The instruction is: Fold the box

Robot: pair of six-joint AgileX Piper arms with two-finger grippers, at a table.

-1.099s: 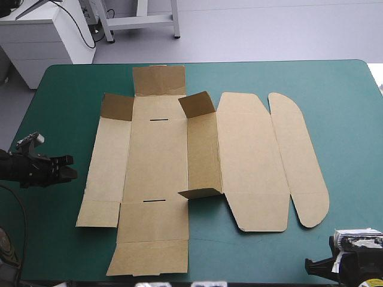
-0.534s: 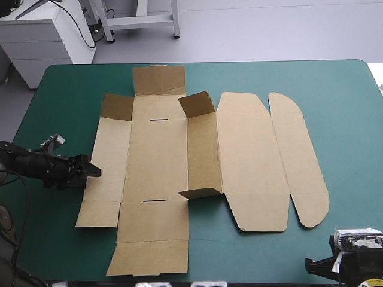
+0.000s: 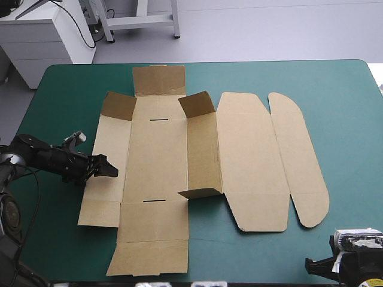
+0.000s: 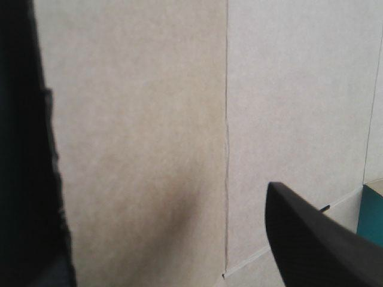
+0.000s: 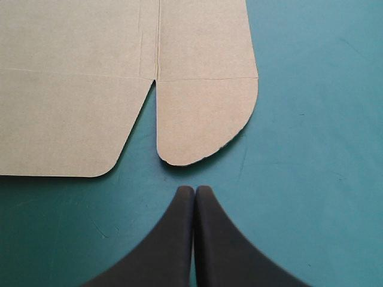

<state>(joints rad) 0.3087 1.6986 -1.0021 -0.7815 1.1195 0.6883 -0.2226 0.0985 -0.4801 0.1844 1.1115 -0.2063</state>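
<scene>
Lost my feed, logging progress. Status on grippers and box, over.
Left gripper open over left panel of the box. Right gripper shut, clear of the near rounded flap. Box mostly flat, one wall raised right of centre. Nothing in the way.

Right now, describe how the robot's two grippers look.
The left gripper has two broad black fingers, curved like fins, wide at the base and narrowing toward the tip. The right gripper is built the same: two smooth black fins with no markings showing.

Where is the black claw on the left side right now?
In the high view the left gripper is open, low over the outer left-hand panel of the box, about midway along that panel.
</scene>
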